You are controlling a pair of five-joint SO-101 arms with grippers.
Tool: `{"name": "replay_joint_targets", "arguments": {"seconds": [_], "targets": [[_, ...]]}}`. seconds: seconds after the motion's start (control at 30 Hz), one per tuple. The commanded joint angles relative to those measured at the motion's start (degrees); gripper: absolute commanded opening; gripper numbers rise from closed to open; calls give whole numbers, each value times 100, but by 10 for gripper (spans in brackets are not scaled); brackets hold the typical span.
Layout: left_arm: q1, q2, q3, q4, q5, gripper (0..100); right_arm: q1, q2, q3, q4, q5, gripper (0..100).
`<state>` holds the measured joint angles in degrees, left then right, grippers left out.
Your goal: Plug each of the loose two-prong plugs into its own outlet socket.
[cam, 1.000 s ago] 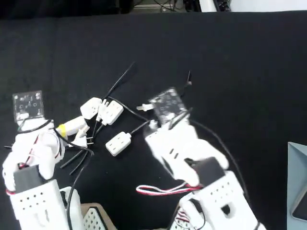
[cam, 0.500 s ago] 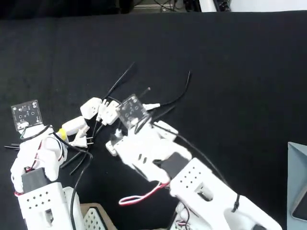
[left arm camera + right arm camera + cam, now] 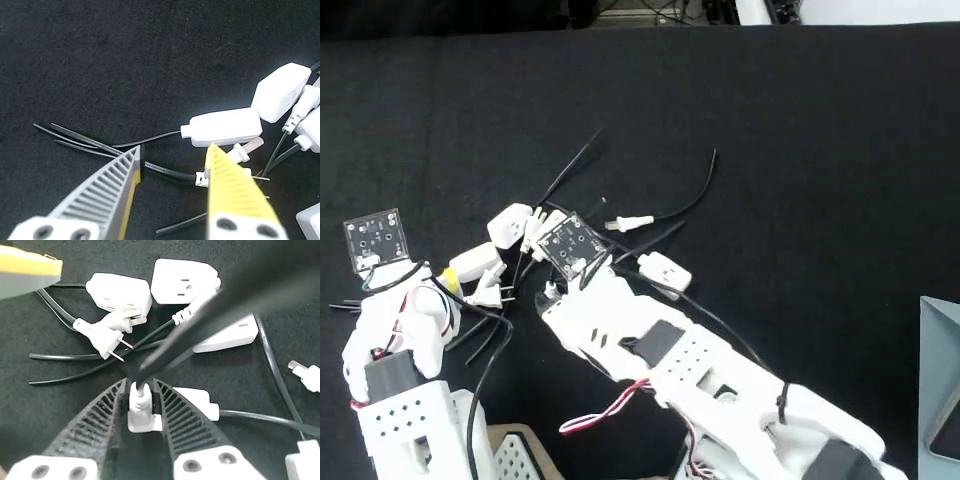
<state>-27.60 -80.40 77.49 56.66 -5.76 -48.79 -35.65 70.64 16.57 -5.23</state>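
1. Your right jaws were clamped narrow on a white plug, low on the desk. Its long axis ran along the jaws, cord end leading, prongs hidden.
2. In the high view those jaws pointed toward 11 o'clock, where a socket showed its slots. A nearer socket block lay just beside one jaw.
3. Your left jaws stood wide and empty over a black cord, so the right arm was nearer to the sockets. I judge the plug needed turning first.
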Motion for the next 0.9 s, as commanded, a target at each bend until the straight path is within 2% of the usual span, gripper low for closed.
{"name": "replay_joint_targets", "arguments": {"seconds": [0.0, 0.3, 0.87], "targets": [[-40, -44, -31, -105, 53, 209, -62, 268, -84, -396, -26, 11], [-40, -44, -31, -79, 44, 209, -53, 822, -75, -738, -18, 11], [-31, -44, -31, -88, 44, 209, 246, 866, -84, -985, -9, 11]]}}
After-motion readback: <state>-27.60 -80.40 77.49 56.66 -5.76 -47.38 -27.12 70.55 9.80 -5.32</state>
